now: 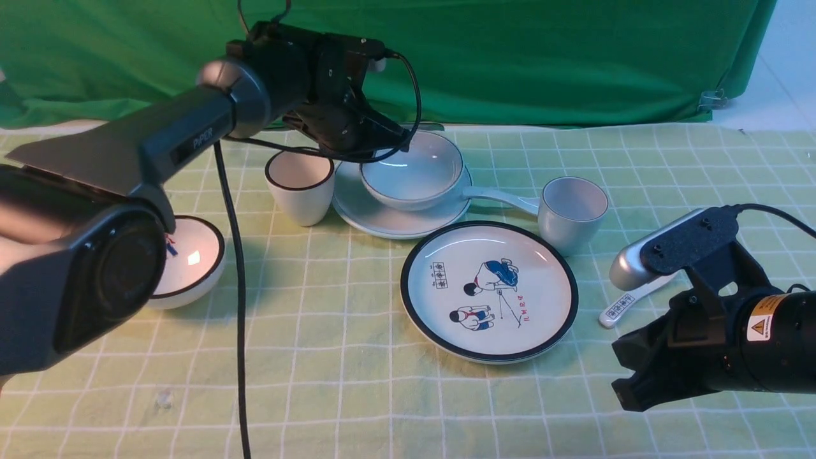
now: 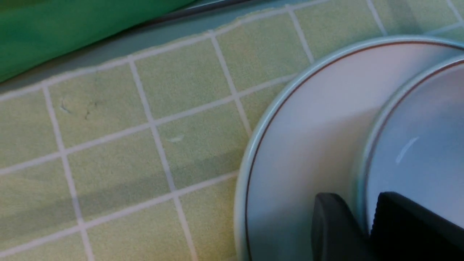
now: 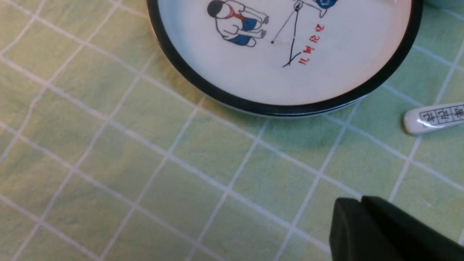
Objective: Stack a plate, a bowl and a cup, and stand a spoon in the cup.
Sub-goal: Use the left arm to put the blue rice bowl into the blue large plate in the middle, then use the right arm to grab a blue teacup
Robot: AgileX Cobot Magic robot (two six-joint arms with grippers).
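Observation:
The plain white bowl point(image 1: 414, 172) rests in the plain white plate point(image 1: 370, 217) at the back of the table. My left gripper point(image 1: 376, 143) is at the bowl's near-left rim. In the left wrist view its fingers point(image 2: 333, 224) straddle the rim of the bowl point(image 2: 417, 145), one outside over the plate point(image 2: 308, 127) and one inside, slightly parted. The plain cup point(image 1: 574, 210) stands upright to the right of the stack. The all-white spoon point(image 1: 503, 199) lies between bowl and cup. My right gripper point(image 1: 628, 382) hovers low at the front right, shut and holding nothing point(image 3: 362, 201).
A black-rimmed cup point(image 1: 299, 185) stands left of the stack. A black-rimmed bowl point(image 1: 191, 261) sits at the far left. The cartoon plate point(image 1: 489, 290) lies in the middle. A spoon with a printed handle point(image 1: 628, 306) lies right of it, partly under my right arm. Green cloth hangs behind.

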